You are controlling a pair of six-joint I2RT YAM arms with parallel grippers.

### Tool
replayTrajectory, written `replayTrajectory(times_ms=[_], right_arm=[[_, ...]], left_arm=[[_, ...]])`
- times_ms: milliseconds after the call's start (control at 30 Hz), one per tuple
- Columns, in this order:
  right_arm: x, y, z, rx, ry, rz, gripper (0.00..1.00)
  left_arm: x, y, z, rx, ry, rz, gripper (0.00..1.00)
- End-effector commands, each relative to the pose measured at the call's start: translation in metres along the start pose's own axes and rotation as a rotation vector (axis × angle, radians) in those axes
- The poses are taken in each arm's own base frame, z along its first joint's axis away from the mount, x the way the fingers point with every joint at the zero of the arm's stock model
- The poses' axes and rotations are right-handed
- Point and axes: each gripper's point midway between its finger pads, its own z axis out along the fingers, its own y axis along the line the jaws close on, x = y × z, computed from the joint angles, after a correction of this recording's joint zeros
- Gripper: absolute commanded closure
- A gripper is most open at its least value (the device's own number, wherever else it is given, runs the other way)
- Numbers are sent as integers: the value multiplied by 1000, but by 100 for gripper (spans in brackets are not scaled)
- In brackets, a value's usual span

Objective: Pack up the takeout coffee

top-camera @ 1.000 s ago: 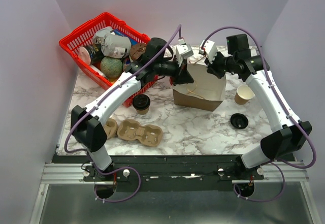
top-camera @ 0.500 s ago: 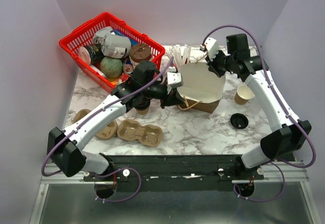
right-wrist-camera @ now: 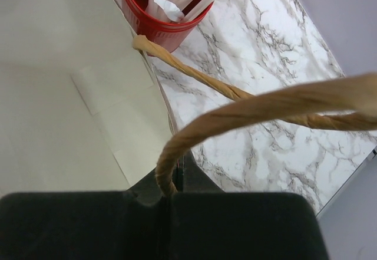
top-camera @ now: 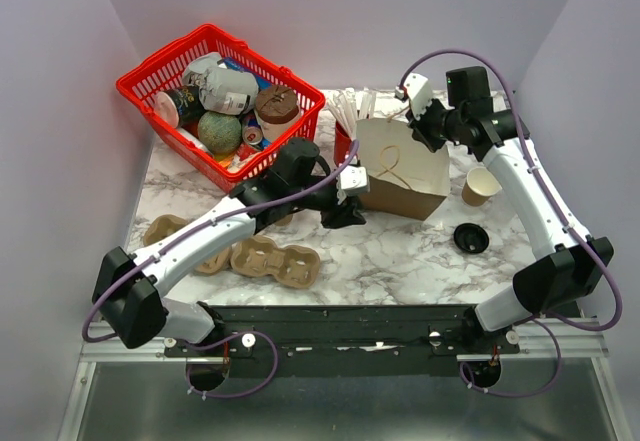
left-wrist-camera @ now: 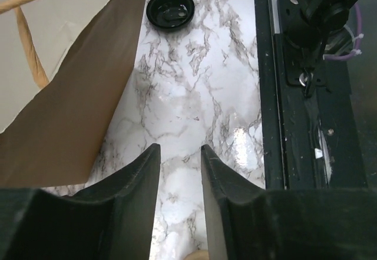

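Observation:
The takeout coffee is hidden, my left arm lying over the spot beside the bag. A brown paper bag stands open on the marble, pale inside. My right gripper is shut on the bag's twisted paper handle, which runs into the jaws. My left gripper hangs low at the bag's near left corner. In the left wrist view it is open, with only marble between its fingers and the bag's brown side to the left.
A red straw cup stands behind the bag. A loose black lid and a lidless tan cup sit to the right. At the back left is a red basket full of goods, and cardboard cup carriers lie at the near left.
My left gripper let go of the bag's near handle, opened, and dropped toward the table. The bag swung back from its tilt and stands more upright. The right gripper kept its hold.

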Motion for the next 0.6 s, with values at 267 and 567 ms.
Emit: replayTrajectory(times_ms=[267,567], right_arm=[[-5,-2,-10,32,-25,-19,99],[6,9,-31,27,-6,-54,100]], left_arm=[[-85,9,-73,-204,-120,288,33],[-21,11,-119,-77,183,214,30]])
